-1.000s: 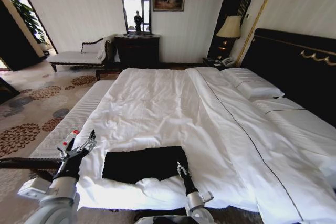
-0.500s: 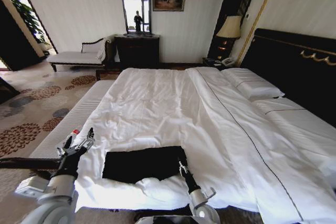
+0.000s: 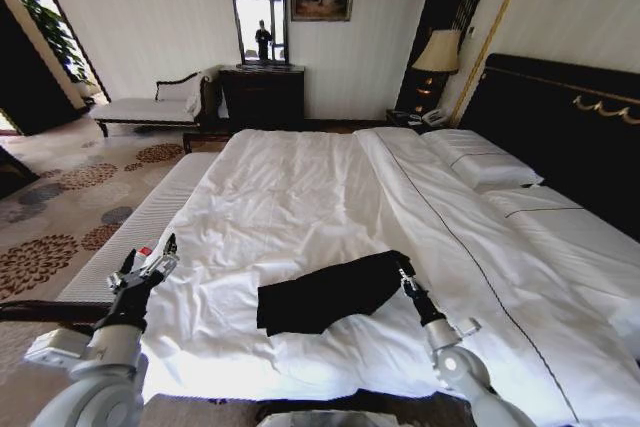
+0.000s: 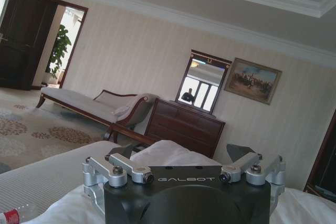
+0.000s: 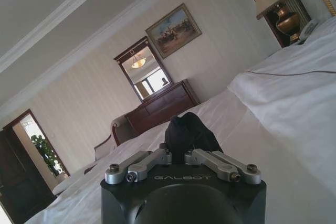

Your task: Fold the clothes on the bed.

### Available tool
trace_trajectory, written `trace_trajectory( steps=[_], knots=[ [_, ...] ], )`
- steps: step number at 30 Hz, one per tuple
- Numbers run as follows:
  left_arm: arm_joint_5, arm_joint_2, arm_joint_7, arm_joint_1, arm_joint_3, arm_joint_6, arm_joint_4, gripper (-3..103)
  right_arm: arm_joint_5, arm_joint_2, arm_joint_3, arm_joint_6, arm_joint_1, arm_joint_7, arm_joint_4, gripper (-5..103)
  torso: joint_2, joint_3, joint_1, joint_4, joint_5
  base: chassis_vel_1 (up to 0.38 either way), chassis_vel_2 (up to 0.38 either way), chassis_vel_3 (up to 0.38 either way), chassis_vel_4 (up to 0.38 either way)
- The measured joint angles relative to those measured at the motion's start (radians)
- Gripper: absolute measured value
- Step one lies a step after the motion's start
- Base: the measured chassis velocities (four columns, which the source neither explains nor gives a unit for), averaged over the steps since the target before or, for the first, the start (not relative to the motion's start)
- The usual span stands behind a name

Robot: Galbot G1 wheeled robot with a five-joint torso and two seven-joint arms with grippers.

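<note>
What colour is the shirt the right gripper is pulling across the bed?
Black, clearest in the head view: the T-shirt.

The bed (image 3: 300, 187) — white duvet (image 3: 330, 207), black T-shirt (image 3: 325, 294), pillows (image 3: 480, 162).

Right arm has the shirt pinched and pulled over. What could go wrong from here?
The right gripper holds only a small bunch of the black T-shirt, so it may slip out. The shirt lies skewed and bunched, so a fold could come out crooked. The white duvet beneath is already wrinkled and may drag along. The left gripper hangs open off the bedside.
</note>
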Motion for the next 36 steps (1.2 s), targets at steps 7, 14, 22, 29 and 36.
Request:
trace_trajectory(
  steps=[7,14,22,29,36],
  knots=[
    [-0.001,-0.001,-0.003,-0.005,0.001,0.002,0.005,100,-0.051,-0.012,0.011,0.035,0.035,-0.054,-0.036,4,0.000,0.000,0.000,0.0005,-0.0003,0.000,0.000,0.000,0.000],
    [0.024,-0.011,-0.003,0.016,0.018,0.002,0.000,100,-0.260,0.064,-0.177,0.021,0.093,-0.038,0.115,4,0.000,0.000,0.000,0.0005,-0.0007,0.000,0.000,0.000,0.000],
    [0.024,-0.007,-0.004,0.043,0.000,0.000,-0.001,100,-0.381,0.112,-0.374,0.011,0.168,-0.063,0.050,4,0.000,0.000,0.000,0.0004,-0.0006,0.000,0.000,0.000,0.000],
    [0.022,-0.009,-0.006,0.043,-0.006,-0.002,-0.002,100,-0.429,0.161,-0.449,0.031,0.214,-0.074,-0.052,4,0.000,0.000,0.000,0.0004,-0.0006,0.000,0.000,0.000,0.000],
    [0.024,-0.011,-0.009,0.038,-0.006,-0.002,0.001,100,-0.461,0.226,-0.493,0.038,0.259,-0.086,-0.146,4,0.000,0.000,0.000,0.0004,-0.0005,0.000,0.000,0.000,0.000]
  ],
)
